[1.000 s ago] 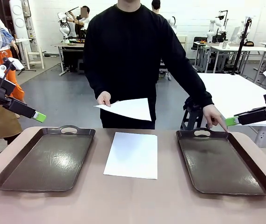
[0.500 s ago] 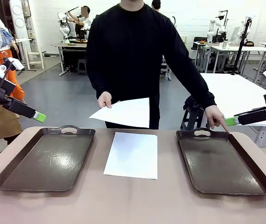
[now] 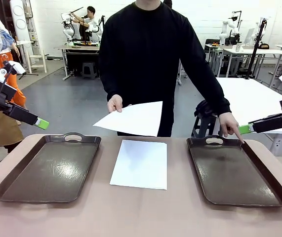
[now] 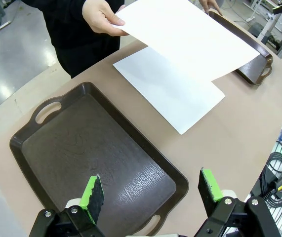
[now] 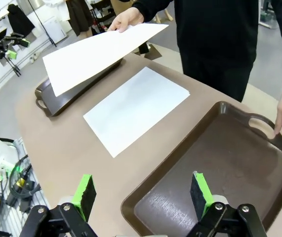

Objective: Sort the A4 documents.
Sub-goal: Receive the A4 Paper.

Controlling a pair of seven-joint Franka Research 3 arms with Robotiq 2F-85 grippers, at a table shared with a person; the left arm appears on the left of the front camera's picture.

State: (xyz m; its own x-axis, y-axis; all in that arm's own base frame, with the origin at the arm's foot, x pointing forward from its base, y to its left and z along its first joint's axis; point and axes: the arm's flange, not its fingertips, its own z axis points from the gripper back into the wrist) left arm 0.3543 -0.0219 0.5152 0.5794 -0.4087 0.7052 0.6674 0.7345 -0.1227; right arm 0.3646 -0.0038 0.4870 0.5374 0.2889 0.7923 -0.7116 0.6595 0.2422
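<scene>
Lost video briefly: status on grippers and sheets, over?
Left gripper open, right gripper open, both raised. One sheet in person's hand, second sheet flat between left tray and right tray. Other hand pointing at right tray.

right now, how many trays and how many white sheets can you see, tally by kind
dark brown trays: 2 (left tray, right tray)
white paper sheets: 2 (sheet on the table, held sheet)
total: 4
The sheet on the table may be more than one; that cannot be told.
</scene>
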